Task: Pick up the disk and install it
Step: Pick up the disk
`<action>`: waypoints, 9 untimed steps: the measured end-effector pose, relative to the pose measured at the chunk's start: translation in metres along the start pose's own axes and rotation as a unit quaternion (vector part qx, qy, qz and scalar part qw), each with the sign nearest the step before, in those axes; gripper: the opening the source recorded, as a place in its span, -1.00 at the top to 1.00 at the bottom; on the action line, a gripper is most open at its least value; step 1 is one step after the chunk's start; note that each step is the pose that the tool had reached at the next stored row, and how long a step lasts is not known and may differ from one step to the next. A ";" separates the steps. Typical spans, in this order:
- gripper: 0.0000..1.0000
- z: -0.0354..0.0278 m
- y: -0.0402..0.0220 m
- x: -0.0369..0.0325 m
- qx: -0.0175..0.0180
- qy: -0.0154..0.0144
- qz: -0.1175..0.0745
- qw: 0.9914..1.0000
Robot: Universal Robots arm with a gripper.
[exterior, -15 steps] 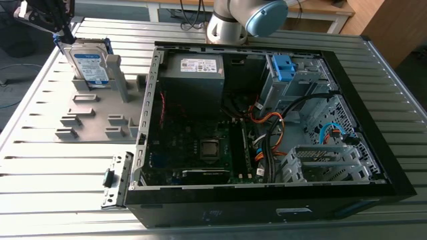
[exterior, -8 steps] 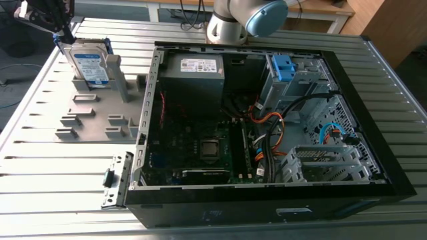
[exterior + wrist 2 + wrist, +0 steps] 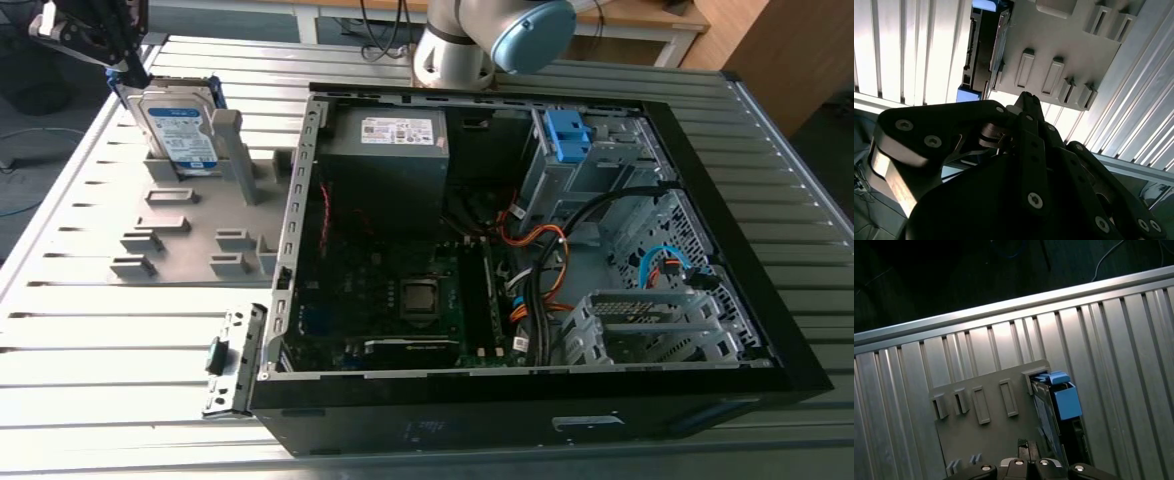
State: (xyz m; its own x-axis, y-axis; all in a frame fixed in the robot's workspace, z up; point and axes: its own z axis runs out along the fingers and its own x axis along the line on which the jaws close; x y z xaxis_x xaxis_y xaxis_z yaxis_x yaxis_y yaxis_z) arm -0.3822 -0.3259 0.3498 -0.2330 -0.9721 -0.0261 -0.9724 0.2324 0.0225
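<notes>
Disk (image 3: 179,128) stands on edge in grey rack (image 3: 187,240), at its far corner, apart from PC case (image 3: 296,180). Gripper (image 3: 130,70) hangs near disk's top edge, bare table (image 3: 107,340) beside rack. Gripper state: can't tell.

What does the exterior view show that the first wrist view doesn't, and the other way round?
Exterior view's extras: the open computer case, its motherboard, the grey power supply box, orange cables and the arm's base. First wrist view's extras: the dark floor beyond the edge of the table. Shared: the disk standing upright in the grey holder plate, the ribbed metal table and the gripper close to the disk.
</notes>
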 end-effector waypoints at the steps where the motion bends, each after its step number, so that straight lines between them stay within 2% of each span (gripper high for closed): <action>1: 0.79 0.0000 0.0000 0.0000 0.000 0.000 -0.001 1.000; 9: 0.79 0.0000 0.0000 0.0000 0.000 0.000 -0.008 1.000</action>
State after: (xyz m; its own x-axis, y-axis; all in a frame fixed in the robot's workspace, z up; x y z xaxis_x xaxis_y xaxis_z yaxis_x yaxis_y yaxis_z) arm -0.3822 -0.3259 0.3498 -0.2180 -0.9756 -0.0262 -0.9758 0.2174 0.0225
